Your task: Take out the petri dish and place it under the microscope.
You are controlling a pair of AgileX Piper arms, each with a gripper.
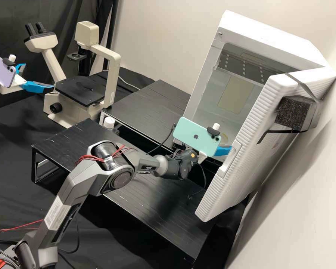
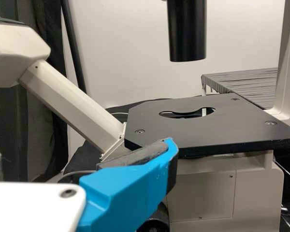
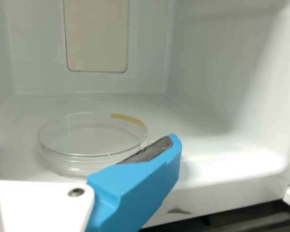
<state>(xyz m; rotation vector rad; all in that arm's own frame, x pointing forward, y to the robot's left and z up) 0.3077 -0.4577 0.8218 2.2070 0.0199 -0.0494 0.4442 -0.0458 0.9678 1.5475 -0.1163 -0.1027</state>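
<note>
Since the dish (image 3: 93, 144) needs fetching first, the wide-set right gripper (image 3: 82, 134) should straddle and grip it; the left gripper (image 1: 39, 76) gapes too.

Got a clear petri dish (image 3: 92, 140), yellow-marked rim, sitting flat near my right gripper (image 1: 223, 150); cream microscope (image 1: 112, 80)'s upright by my left gripper (image 1: 39, 76).

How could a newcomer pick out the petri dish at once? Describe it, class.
Find the tall white cabinet with its door open. On its pale floor, before the beige back panel, lies the petri dish. It is round, shallow and clear with a yellowish strip at its rim, unlike the solid blue finger nearby.
</note>
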